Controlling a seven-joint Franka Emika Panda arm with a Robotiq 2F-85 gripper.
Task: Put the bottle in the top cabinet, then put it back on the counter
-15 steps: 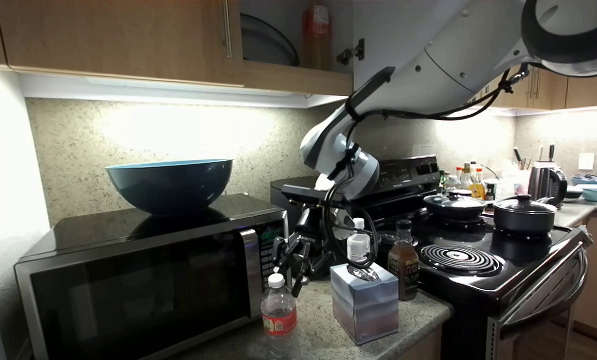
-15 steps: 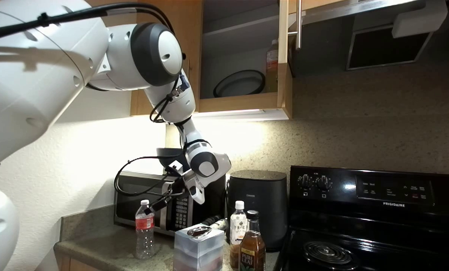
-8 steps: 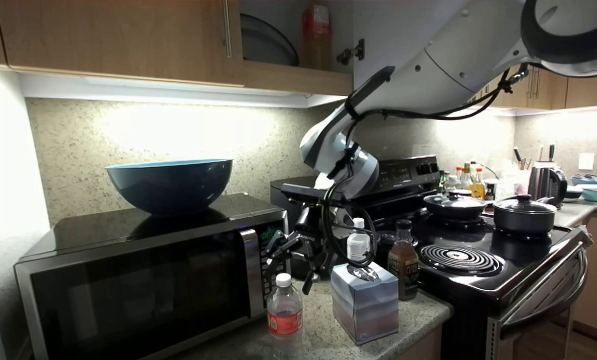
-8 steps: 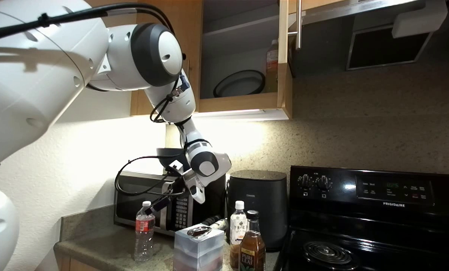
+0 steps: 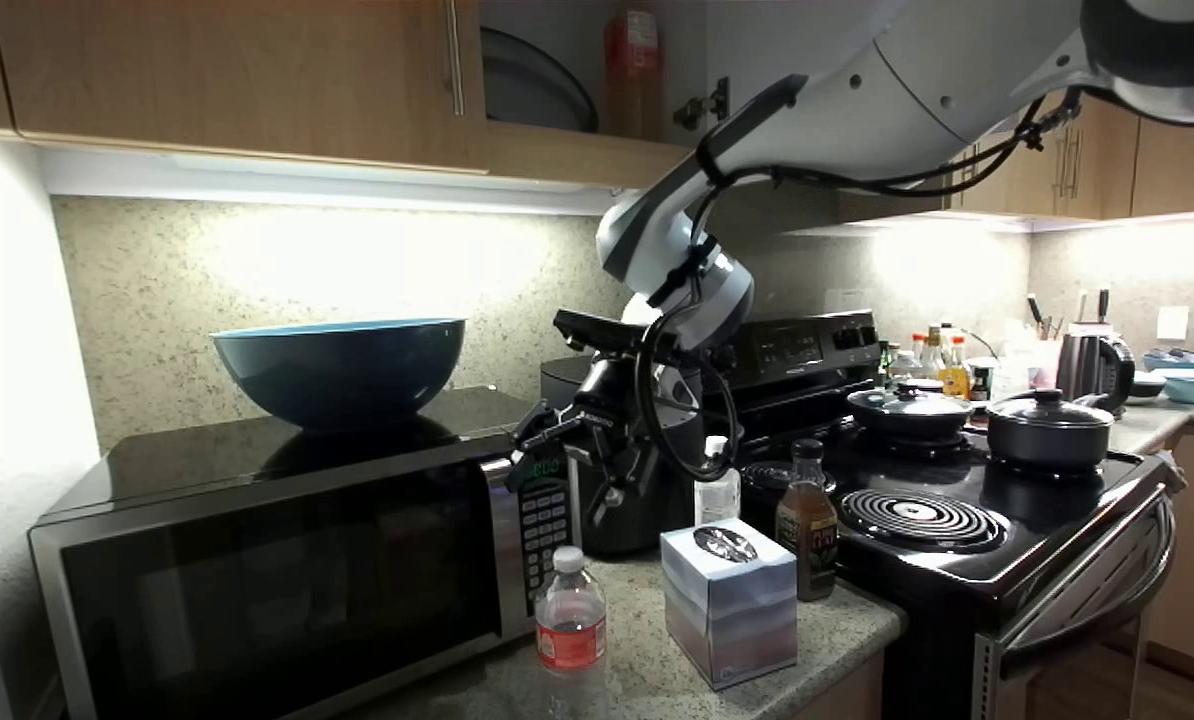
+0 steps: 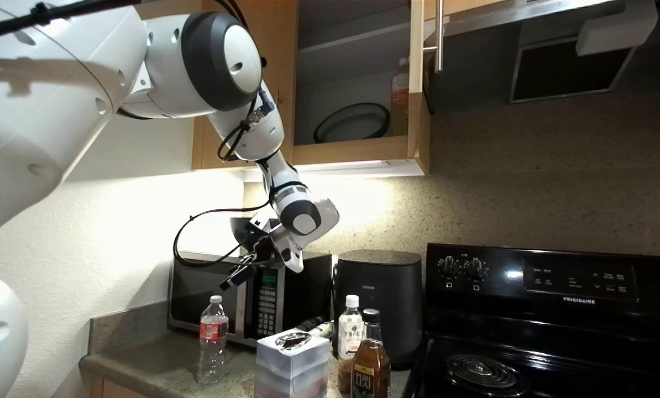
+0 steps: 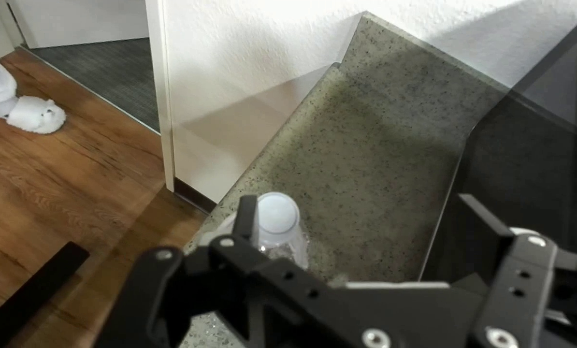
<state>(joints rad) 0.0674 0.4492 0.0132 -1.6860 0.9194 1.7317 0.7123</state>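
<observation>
Holds nth w/ claw (image 7: 366,215) spread wide above & clear of bottle (image 6: 213,338), upright on counter (image 7: 375,183) nr microwave (image 5: 297,580), outside top cabinet (image 6: 352,149); seems either all done or pre-pick, can't tell which.

I have free air just above the bottle (image 6: 213,340), a gap between it and the tissue box (image 5: 730,612), the microwave (image 5: 277,580) blocking behind it.

Kitchen: coil-burner stove (image 6: 551,326), microwave (image 5: 287,580), top cabinet (image 5: 247,80), speckled counter (image 7: 370,193), lidded pot (image 5: 1047,440).
</observation>
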